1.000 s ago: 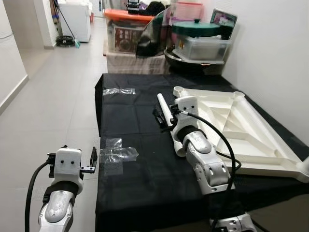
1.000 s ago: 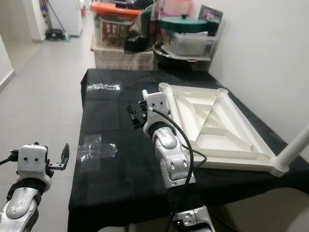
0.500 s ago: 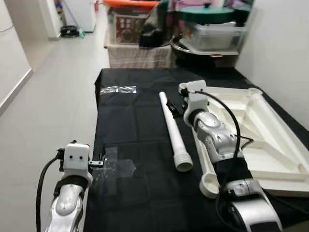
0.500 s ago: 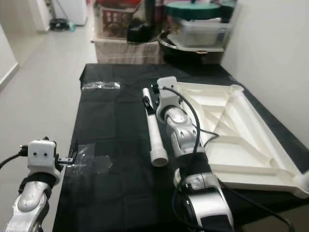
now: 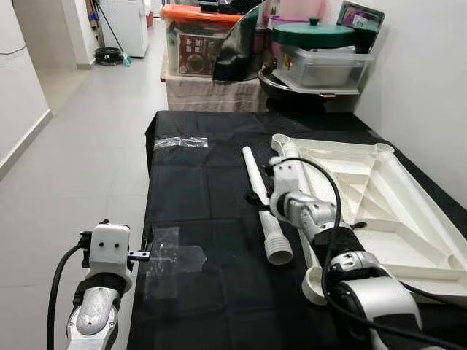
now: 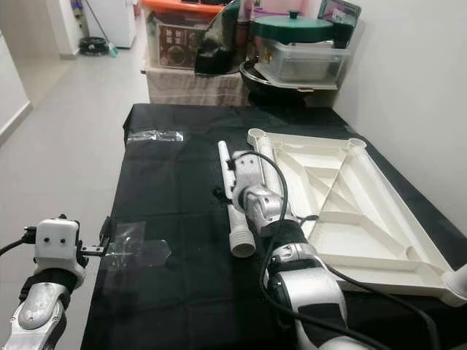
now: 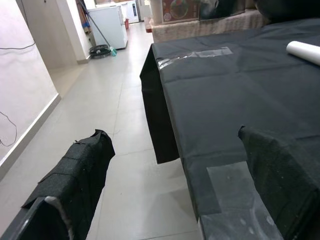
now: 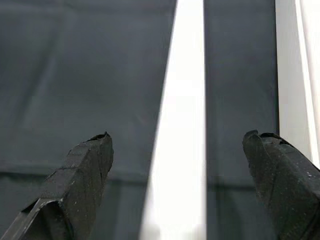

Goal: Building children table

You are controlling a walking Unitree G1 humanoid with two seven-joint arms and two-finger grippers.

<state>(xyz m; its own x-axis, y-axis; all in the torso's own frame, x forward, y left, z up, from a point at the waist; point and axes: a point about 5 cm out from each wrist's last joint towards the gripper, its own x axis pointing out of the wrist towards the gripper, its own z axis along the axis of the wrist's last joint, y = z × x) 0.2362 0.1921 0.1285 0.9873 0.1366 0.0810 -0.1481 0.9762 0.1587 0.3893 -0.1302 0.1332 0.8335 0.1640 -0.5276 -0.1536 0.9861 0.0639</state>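
We stand at a table under a black cloth point(image 5: 197, 292), and the largest piece on it is the white tabletop point(image 5: 379, 211), lying underside up on our right, its ribs and corner sockets showing. One of the sockets we can see has a leg in it, so we judge the build barely begun: every other leg has yet to be fitted.

One white table leg point(image 5: 264, 208) lies flat on the cloth just beside the tabletop's left edge, threaded end toward us. Our right gripper point(image 8: 175, 165) hangs over its middle, fingers point(image 8: 80, 175) spread wide to either side of the leg and holding nothing.

Our left gripper point(image 7: 175, 165) waits at the table's left edge, jaws wide apart and empty, near a clear plastic wrapper point(image 5: 174, 259); a second wrapper point(image 5: 181, 142) lies farther back.
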